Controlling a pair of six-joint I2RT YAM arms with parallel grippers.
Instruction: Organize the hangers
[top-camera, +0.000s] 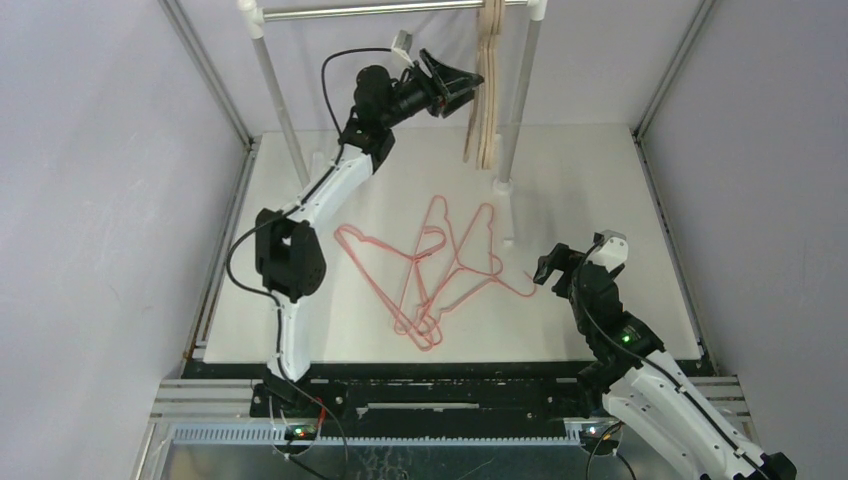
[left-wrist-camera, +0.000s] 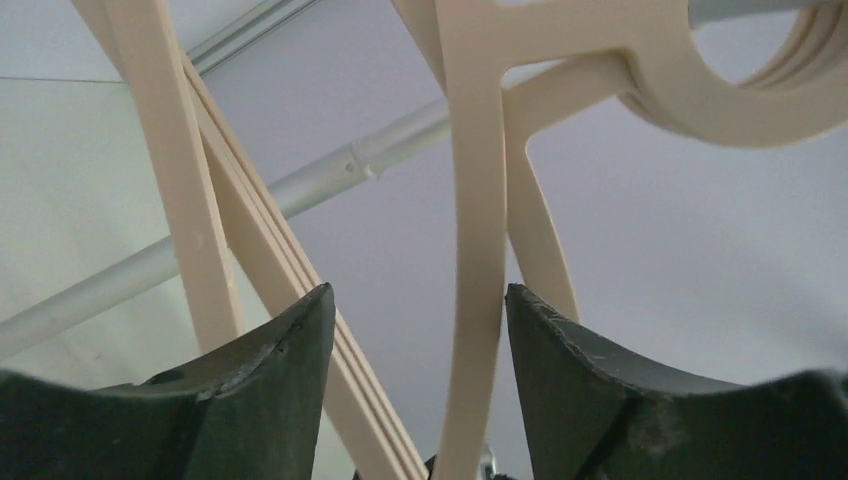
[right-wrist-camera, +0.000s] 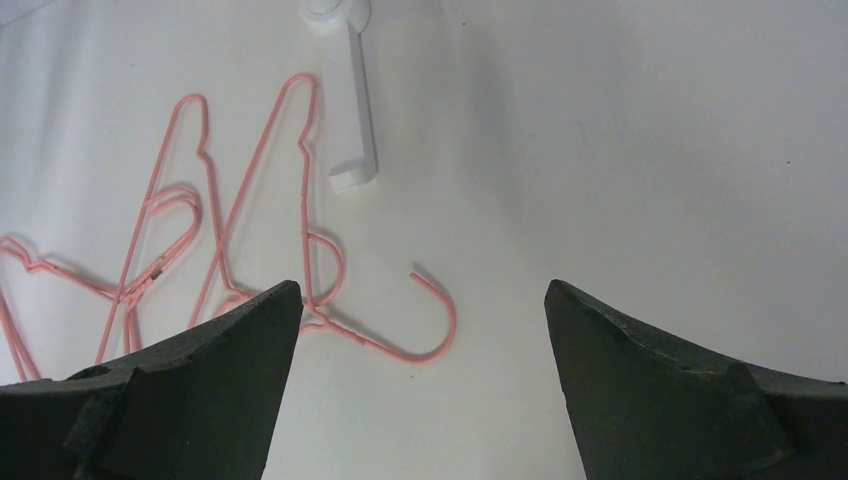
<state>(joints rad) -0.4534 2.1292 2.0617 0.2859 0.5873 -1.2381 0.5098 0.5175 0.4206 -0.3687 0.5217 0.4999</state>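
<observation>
Both wide: left jaws straddle one cropped hanger (left-wrist-camera: 470, 250), right jaws near pink hangers (right-wrist-camera: 306, 215).

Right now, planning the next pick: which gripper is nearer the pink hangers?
Right. The right gripper sits beside the pink hangers; the left gripper is up at the beige hangers.

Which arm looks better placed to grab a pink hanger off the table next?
Right. The right gripper hovers open by the hook of a pink hanger on the table. The left gripper is up at the rail, jaws around a beige hanger.
</observation>
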